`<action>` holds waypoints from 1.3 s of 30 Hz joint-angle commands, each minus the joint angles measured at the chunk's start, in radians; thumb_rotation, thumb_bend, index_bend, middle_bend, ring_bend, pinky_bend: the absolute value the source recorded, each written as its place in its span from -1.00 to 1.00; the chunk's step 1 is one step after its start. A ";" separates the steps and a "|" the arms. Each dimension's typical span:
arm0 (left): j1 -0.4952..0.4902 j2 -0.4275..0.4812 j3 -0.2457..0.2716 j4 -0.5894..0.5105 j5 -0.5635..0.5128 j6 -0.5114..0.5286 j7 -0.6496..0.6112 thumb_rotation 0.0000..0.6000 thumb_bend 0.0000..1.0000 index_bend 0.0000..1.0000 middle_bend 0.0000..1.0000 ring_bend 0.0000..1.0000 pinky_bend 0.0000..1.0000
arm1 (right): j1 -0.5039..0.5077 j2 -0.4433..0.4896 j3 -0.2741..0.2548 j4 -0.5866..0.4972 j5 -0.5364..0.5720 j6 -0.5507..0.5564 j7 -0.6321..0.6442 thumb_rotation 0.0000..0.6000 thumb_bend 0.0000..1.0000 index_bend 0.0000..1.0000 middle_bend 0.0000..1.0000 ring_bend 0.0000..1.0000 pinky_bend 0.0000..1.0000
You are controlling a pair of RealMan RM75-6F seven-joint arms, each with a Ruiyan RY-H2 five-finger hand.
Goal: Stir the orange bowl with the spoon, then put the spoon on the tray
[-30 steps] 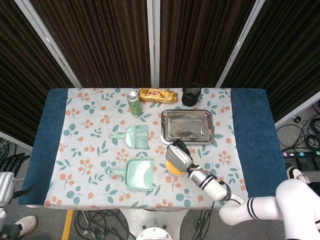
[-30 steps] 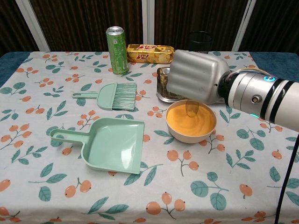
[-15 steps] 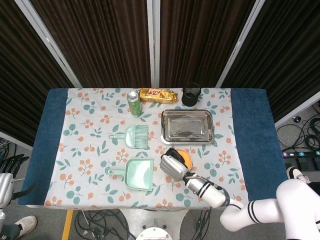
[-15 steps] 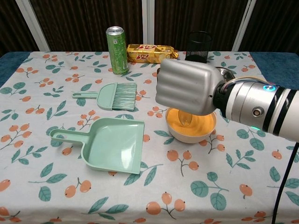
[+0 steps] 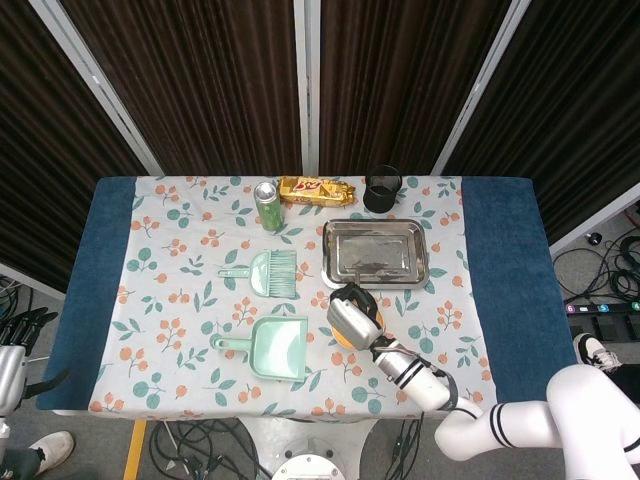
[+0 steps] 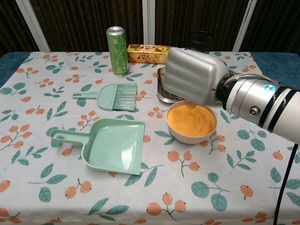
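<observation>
The right hand (image 6: 194, 75) is being held just above the far rim of the orange bowl (image 6: 192, 123), its silver back turned toward the chest camera, with the forearm (image 6: 260, 105) reaching in from the right. Its fingers are being kept curled in, and the spoon (image 6: 191, 105) is being gripped beneath them; only a small translucent part of it is being shown below the hand, dipping to the surface of the orange filling at the bowl's far side. How the fingers are wrapped on the handle cannot be told, since they are being hidden by the back of the hand.

In the head view the same hand (image 5: 347, 318) is being seen over the bowl (image 5: 360, 325), which is being largely covered by it. The bowl is being kept on the flowered tablecloth (image 6: 42, 154), just in front of the metal tray (image 5: 375, 252).

To the left of the bowl, a green dustpan (image 6: 110, 145) is being shown with its handle pointing left, and a green brush (image 6: 115, 96) is lying behind it. At the far edge a green can (image 6: 117, 50) is standing upright, with a yellow snack pack (image 6: 147, 53) lying just beside it and a black mesh cup (image 5: 381, 188) further right.

The left hand (image 5: 8, 372) is being glimpsed at the lower left edge of the head view, well apart from the table; its dark fingers can be seen spread apart.
</observation>
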 commanded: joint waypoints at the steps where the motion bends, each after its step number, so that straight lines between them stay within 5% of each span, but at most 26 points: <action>1: 0.001 0.000 -0.001 -0.001 0.001 0.003 0.000 1.00 -0.75 -0.52 -0.51 -0.67 -0.66 | -0.013 0.006 0.011 -0.020 -0.007 0.018 0.008 1.00 -0.21 0.76 0.97 0.97 0.84; 8: 0.001 -0.002 0.001 -0.002 0.005 0.003 0.003 1.00 -0.75 -0.52 -0.51 -0.67 -0.66 | -0.026 -0.010 -0.018 -0.006 -0.026 -0.012 -0.005 1.00 -0.21 0.83 0.98 0.98 0.84; 13: 0.004 -0.001 0.002 0.000 0.000 0.001 0.001 1.00 -0.75 -0.52 -0.51 -0.67 -0.66 | -0.042 -0.041 0.010 0.018 0.019 0.000 -0.048 1.00 -0.20 0.96 1.00 0.98 0.84; 20: 0.002 -0.004 0.001 0.001 0.001 -0.002 0.002 1.00 -0.75 -0.52 -0.51 -0.67 -0.66 | -0.048 -0.041 0.044 0.039 -0.018 -0.004 0.101 1.00 -0.20 1.00 1.00 1.00 0.89; 30: -0.008 0.001 0.000 -0.007 0.004 -0.015 0.012 1.00 -0.75 -0.52 -0.51 -0.67 -0.66 | -0.074 -0.027 0.210 0.059 0.111 0.006 0.375 1.00 -0.20 0.99 1.00 1.00 0.89; 39: -0.012 0.014 0.001 -0.037 0.000 -0.024 0.043 1.00 -0.75 -0.52 -0.51 -0.67 -0.66 | -0.028 -0.074 0.387 0.196 0.491 -0.138 0.500 1.00 -0.22 0.81 1.00 1.00 0.89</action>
